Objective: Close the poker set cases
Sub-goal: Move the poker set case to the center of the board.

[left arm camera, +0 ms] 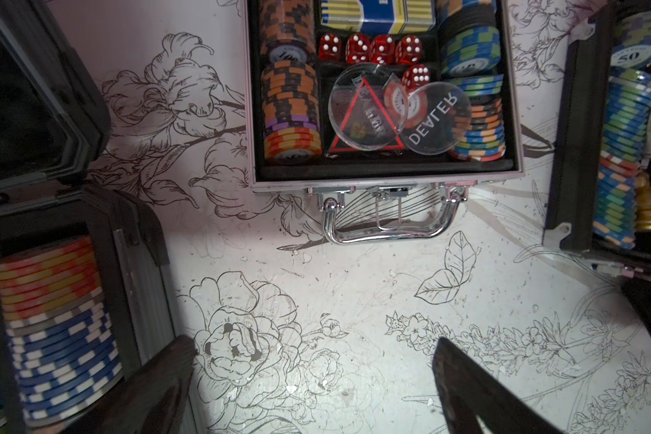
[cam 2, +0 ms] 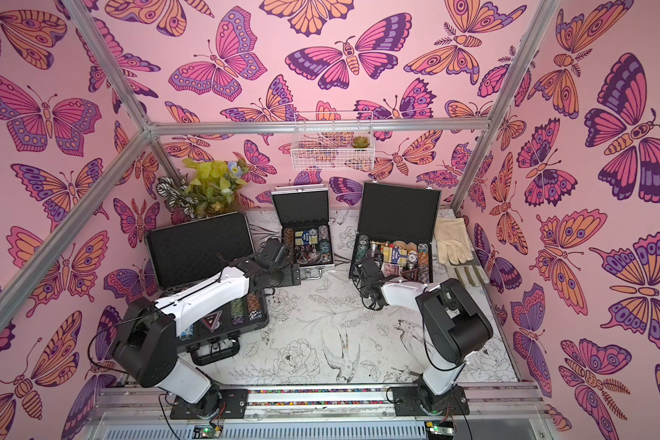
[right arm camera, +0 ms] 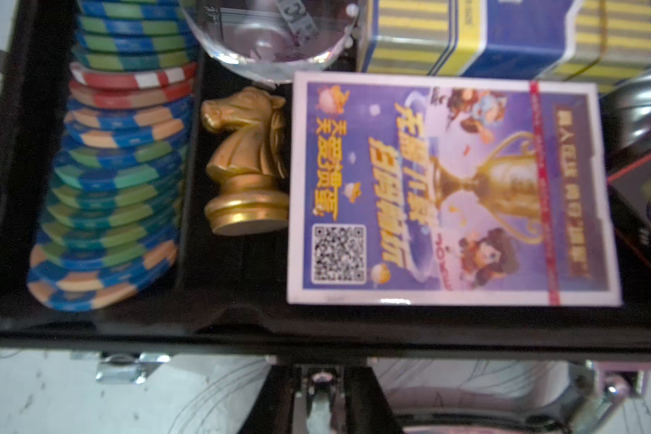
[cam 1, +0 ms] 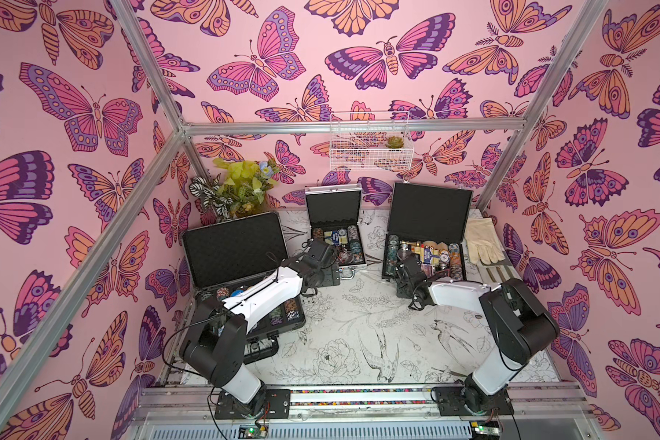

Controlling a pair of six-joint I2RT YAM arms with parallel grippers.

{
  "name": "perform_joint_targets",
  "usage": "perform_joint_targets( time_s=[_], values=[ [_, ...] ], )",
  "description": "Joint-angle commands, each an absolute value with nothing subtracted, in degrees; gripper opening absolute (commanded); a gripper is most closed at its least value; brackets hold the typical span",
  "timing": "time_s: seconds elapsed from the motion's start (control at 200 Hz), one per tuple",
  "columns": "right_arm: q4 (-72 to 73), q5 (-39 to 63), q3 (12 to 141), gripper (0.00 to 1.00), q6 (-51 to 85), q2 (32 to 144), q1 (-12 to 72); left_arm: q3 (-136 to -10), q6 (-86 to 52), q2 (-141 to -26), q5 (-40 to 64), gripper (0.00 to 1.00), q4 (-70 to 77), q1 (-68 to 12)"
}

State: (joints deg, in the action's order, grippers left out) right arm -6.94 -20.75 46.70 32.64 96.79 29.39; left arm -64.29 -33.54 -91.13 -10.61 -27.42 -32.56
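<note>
1. Poker set cases all stand with lids up on the counter [cam 1: 359,324]: large black case [cam 1: 235,247] at the left, small silver case [cam 1: 334,205] back centre, medium black case [cam 1: 429,213] at the right.
2. Left pincer [left arm camera: 314,344] gapes wide and empty, over bare counter just before the small silver case.
3. Right pincer [right arm camera: 322,370] has its fingers close together, either side of a metal fitting [right arm camera: 321,377] on the medium black case's front edge. I cannot tell whether it grips the fitting.
</note>
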Motion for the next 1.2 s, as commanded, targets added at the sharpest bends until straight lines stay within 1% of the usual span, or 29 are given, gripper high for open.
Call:
perform_joint_targets(
  time_s=[0.0,0.491,0.621,0.746,0.982,1.067,1.197],
  values=[
    [-11.7,-14.1,44.6,0.14,34.9,95.5,32.8,-65.5,-34.3,-92.3,-12.4,0.99,-28.5,-32.7],
    [-15.6,-17.5,40.5,0.17,45.1,92.0,44.2,-65.7,-34.3,-92.3,-13.2,0.99,-28.5,-32.9],
    [-16.3,-17.6,40.3,0.20,46.0,91.7,44.9,-65.7,-34.5,-92.5,-13.2,0.99,-28.6,-32.9],
    [-18.1,-19.0,41.2,0.30,45.3,90.5,45.0,-65.6,-34.9,-92.6,-13.3,0.99,-28.6,-32.9],
    [-23.4,-22.0,45.4,0.57,42.2,84.3,44.7,-65.3,-35.1,-92.3,-14.6,0.99,-28.7,-32.7],
    [-25.4,-21.3,47.3,0.63,41.1,82.0,44.4,-65.3,-35.2,-92.3,-14.6,0.99,-28.9,-32.7],
    [-25.3,-18.6,50.2,0.66,39.8,77.7,42.3,-65.3,-35.3,-92.3,-14.5,0.99,-28.9,-32.6]
  ],
)
